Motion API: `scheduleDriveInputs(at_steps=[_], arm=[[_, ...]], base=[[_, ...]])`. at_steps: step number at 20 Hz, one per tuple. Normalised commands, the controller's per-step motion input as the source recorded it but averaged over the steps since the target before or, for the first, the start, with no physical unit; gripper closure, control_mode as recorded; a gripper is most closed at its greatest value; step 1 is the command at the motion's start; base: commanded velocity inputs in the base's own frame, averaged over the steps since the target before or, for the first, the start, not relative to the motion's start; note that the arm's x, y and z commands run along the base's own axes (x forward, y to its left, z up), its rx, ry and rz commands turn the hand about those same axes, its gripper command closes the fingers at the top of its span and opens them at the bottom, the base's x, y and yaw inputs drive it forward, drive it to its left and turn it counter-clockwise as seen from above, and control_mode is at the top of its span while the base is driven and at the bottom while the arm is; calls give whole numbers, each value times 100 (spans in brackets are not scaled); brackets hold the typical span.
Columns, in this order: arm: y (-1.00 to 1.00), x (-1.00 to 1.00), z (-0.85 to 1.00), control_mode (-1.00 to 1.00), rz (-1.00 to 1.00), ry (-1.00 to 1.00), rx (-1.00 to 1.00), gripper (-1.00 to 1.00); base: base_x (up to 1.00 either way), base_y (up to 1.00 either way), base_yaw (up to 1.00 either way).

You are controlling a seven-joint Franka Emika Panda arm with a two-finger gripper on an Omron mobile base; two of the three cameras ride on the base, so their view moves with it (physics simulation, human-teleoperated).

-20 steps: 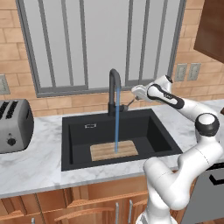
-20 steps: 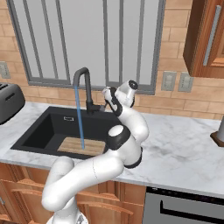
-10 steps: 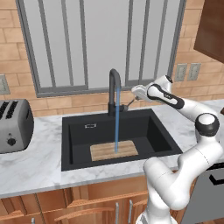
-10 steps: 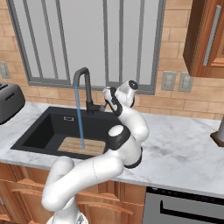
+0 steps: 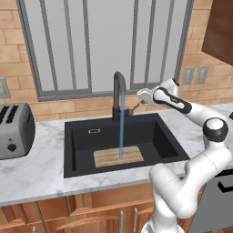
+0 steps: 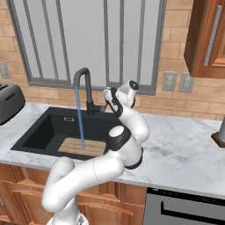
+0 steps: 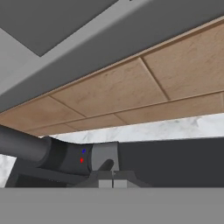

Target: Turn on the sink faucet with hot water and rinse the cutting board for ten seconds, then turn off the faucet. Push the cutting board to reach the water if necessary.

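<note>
The black gooseneck sink faucet [image 5: 119, 91] [image 6: 83, 77] stands behind the black sink [image 5: 77, 136] [image 6: 39, 132]. A thin blue stream of water [image 5: 121, 132] [image 6: 81, 123] falls straight from the spout onto the light-wood cutting board [image 5: 109, 158] [image 6: 70, 146], which lies flat on the basin floor. My gripper [image 5: 139, 103] [image 6: 107, 103] [image 7: 113, 178] is shut with nothing in it. It sits just right of the faucet base, with its tips at the small grey side lever [image 5: 134, 108] [image 7: 105, 156].
A grey toaster [image 5: 13, 132] [image 6: 9, 103] sits on the marble counter left of the sink. A barred window and a brick wall with outlets [image 5: 193, 75] rise behind. A wood cabinet [image 6: 206, 35] hangs at upper right. A dark object [image 6: 219, 132] stands at the counter's right edge.
</note>
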Motion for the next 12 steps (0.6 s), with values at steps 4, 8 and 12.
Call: scheduleDriveInputs(at_steps=[4, 8, 12], arm=[[0, 0, 0, -100, 0, 0, 0, 100], [0, 0, 0, -100, 0, 0, 0, 100], [0, 0, 0, -100, 0, 0, 0, 100]], base=[[0, 0, 0], [0, 0, 0], [0, 0, 0]])
